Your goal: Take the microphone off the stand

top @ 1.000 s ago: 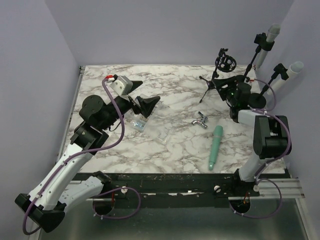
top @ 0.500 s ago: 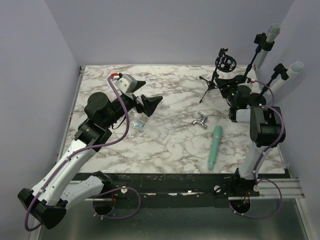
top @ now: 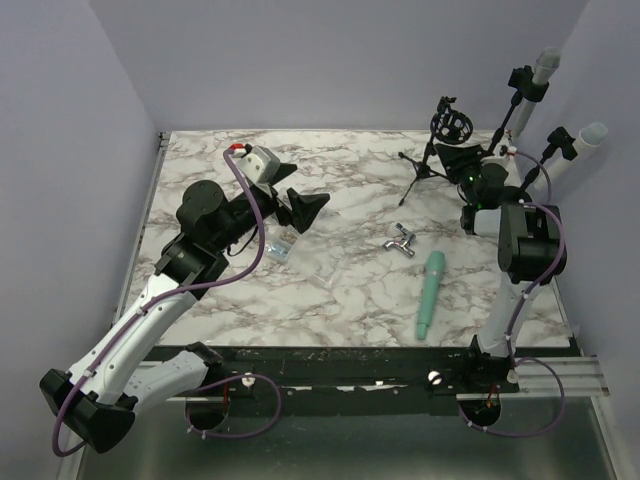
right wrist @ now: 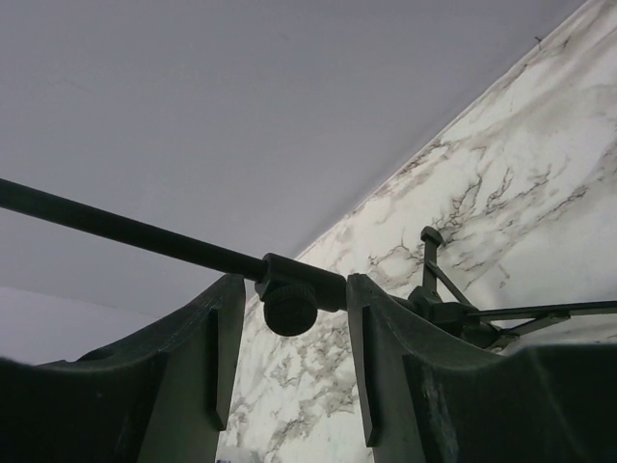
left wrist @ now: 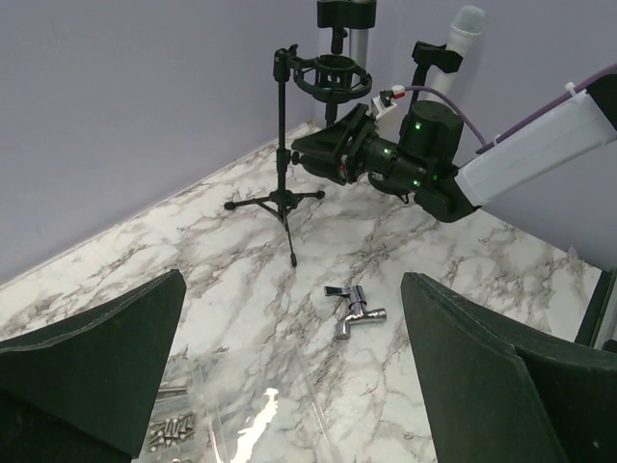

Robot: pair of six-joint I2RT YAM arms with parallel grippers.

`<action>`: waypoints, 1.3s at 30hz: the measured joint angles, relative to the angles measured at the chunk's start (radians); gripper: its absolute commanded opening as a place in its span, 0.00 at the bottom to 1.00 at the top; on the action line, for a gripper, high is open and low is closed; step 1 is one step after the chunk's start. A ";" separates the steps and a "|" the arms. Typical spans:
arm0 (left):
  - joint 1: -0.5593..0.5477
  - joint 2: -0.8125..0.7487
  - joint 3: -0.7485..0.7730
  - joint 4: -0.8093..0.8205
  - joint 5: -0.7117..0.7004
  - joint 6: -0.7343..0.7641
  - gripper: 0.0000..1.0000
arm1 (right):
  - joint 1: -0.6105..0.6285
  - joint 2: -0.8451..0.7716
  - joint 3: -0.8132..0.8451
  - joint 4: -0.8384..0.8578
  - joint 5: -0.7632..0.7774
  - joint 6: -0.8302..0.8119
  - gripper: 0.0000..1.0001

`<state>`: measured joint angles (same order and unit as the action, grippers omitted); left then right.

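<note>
Reaching toward the far right corner of the table, the right gripper holds its jaws apart around a thin black rod of a stand. A round knob sits between the 2 fingers, and it is not possible to tell if they touch it. At this corner 2 stands each carry a microphone pointing up: the taller grey microphone and the lower grey microphone. A small tripod stand is just beside the gripper. A green microphone lies flat a little right of the table's centre, with a metal tap near it. The left gripper hangs with jaws wide apart above a clear box toward the left edge.
</note>
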<state>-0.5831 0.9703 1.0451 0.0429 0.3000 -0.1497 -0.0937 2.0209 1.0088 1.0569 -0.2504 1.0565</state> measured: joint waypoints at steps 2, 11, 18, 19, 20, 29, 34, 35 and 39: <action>0.000 0.000 0.000 0.000 0.000 0.000 0.98 | 0.000 0.007 0.011 0.005 -0.012 0.002 0.52; 0.000 0.003 0.000 0.000 0.000 0.000 0.98 | 0.000 0.040 0.023 0.048 -0.064 0.025 0.46; 0.000 0.003 0.000 0.000 0.000 0.000 0.98 | 0.000 0.045 0.023 0.063 -0.078 0.016 0.25; 0.000 0.003 0.000 0.000 0.000 0.000 0.98 | 0.000 0.046 0.023 0.063 -0.079 0.015 0.19; 0.000 0.003 0.000 0.000 0.000 0.000 0.98 | 0.000 0.048 0.023 0.064 -0.079 0.011 0.10; 0.000 0.006 -0.001 0.007 0.000 0.000 0.98 | 0.000 0.042 0.023 0.057 -0.095 -0.140 0.01; 0.000 0.006 -0.006 0.012 0.000 0.001 0.98 | 0.018 -0.010 0.024 -0.032 -0.069 -0.335 0.01; 0.000 0.006 -0.006 0.013 0.000 0.000 0.98 | 0.025 -0.023 0.024 -0.057 -0.056 -0.381 0.01; 0.000 0.006 -0.006 0.016 0.000 0.000 0.98 | 0.056 -0.067 0.024 -0.132 0.007 -0.547 0.01</action>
<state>-0.5831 0.9768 1.0389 0.0593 0.3000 -0.1493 -0.0376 1.9541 1.0332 0.9253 -0.2432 0.5098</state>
